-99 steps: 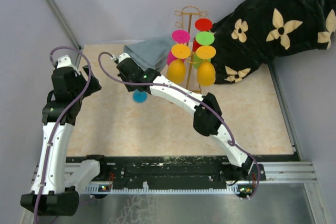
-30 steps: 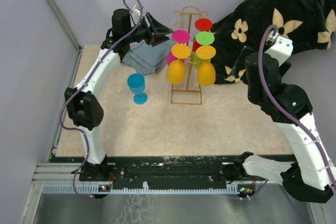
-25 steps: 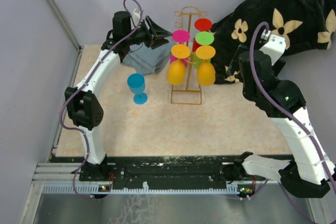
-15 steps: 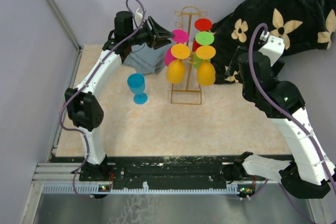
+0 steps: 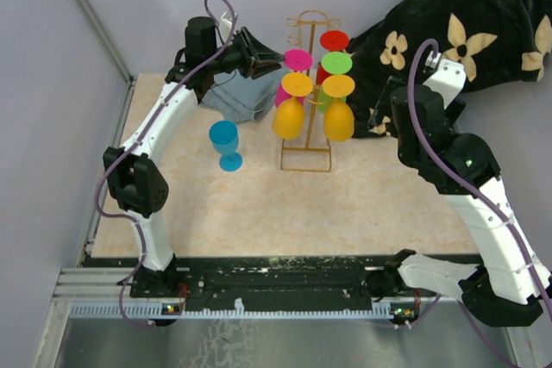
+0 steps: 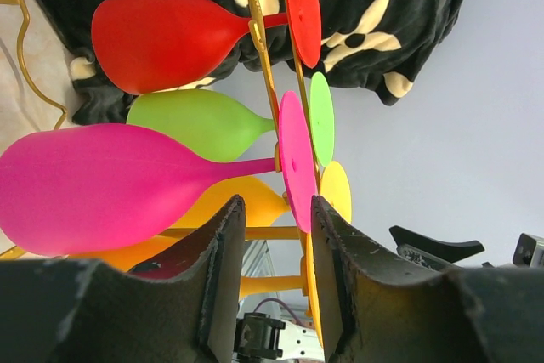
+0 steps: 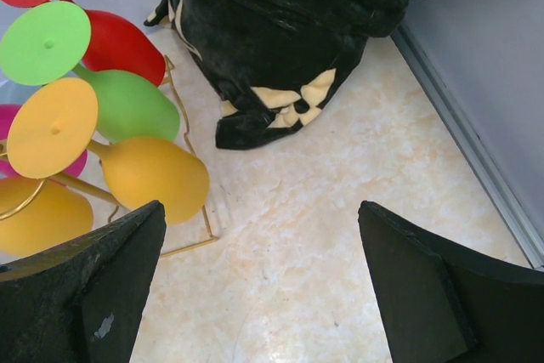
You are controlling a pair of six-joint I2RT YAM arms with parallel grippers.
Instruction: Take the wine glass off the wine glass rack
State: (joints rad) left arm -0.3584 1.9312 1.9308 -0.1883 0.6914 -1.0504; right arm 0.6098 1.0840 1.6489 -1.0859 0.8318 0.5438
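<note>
The pink wine glass point(image 6: 110, 189) still hung upside down on the left side of the gold wine glass rack point(image 6: 263, 232), its foot on the rack's arm. The rack stood at the back of the tabletop point(image 5: 285, 204).

Over the last second the left claw point(image 6: 276, 201) had crept up to that foot and drawn its jaws in to about half width. The disc's edge sat just between the fingertips, but the jaws were still apart and nothing looked clamped. By my reading the grasp was about to close and the lift-off had not begun.

Red point(image 6: 161, 36), green point(image 6: 204, 121) and orange point(image 7: 157, 176) glasses stayed hung on the rack. A blue glass point(image 5: 226, 144) stood upright on the tabletop, left of the rack, where the right arm had been seconds earlier.

The right claw point(image 7: 259, 210) had since pulled back and hung wide and empty over the right side. A grey cloth point(image 5: 237, 96) and a black flowered blanket point(image 5: 448, 32) lay behind.

No brand, label or writing could be read anywhere.
</note>
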